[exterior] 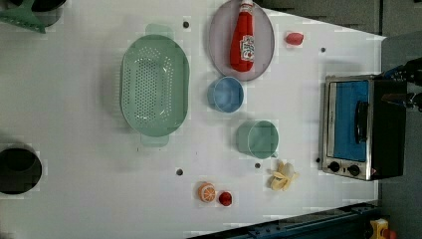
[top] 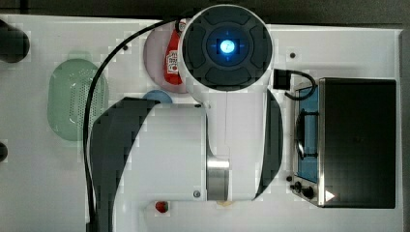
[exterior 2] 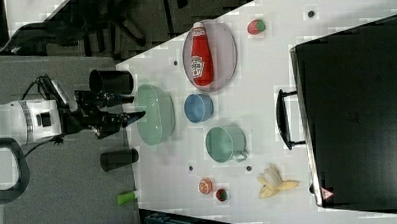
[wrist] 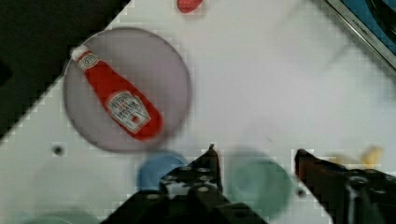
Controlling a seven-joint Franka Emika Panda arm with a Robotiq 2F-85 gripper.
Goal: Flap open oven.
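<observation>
Open gripper (wrist: pixel 256 156) above green cup (wrist: pixel 259 179)

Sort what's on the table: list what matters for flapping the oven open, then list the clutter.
For the job:
- oven, door shut
- its door handle
- gripper, jaws open, up over the table

Just lying about:
- ketchup bottle on a plate
- colander
- blue bowl
- green cup
- banana
</observation>
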